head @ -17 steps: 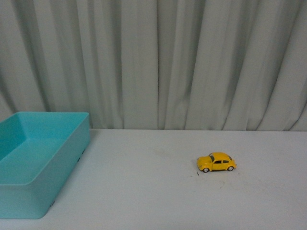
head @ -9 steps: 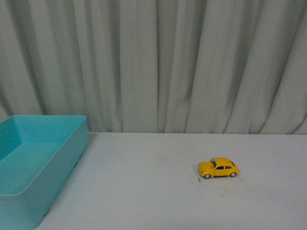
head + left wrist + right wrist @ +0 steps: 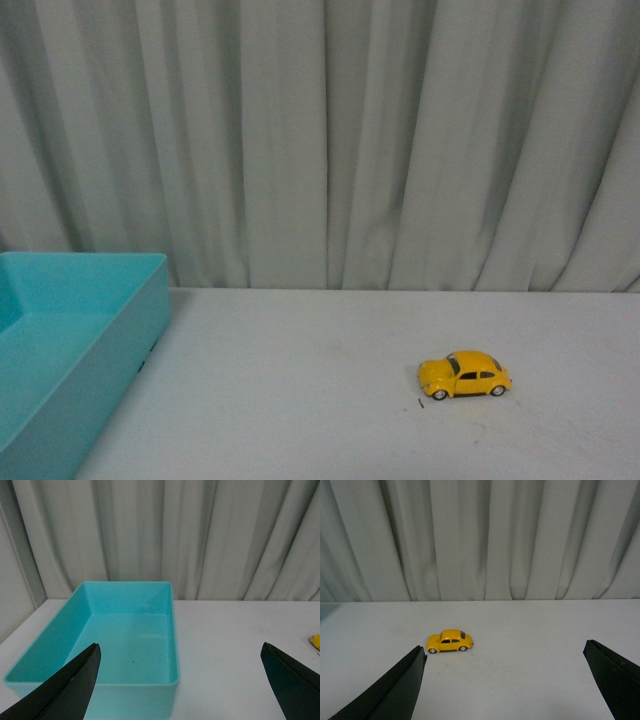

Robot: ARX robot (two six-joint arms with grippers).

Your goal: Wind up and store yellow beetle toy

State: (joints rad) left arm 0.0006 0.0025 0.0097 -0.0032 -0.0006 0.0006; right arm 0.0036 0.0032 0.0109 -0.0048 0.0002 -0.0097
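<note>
1. Nearest the cameras, the left gripper (image 3: pixel 180 649) and the right gripper (image 3: pixel 505 646) both hang with jaws spread wide and nothing between them. Neither arm shows in the front view.
2. On the white table (image 3: pixel 300 400), the yellow beetle toy (image 3: pixel 465 374) stands on its wheels, side-on, right of centre and untouched. The right wrist camera looks straight at it.
3. Over the past second the toy has slipped lower and a little rightward in the front view. A small dark speck (image 3: pixel 421 404) stays just beside its front end. That suggests the camera moved and the car did not roll.
4. The teal bin (image 3: pixel 120 360), well apart from the toy on the left, has slid towards the frame's edge in the same second. The left wrist view shows it open, with nothing in it except a tiny fleck.
5. Behind, the pale pleated curtain (image 3: pixel 320 140) now fills more of the picture.
6. Judged from this, the task has barely begun, with the winding and storing both still ahead. The right gripper looks better placed to reach for the toy.
</note>
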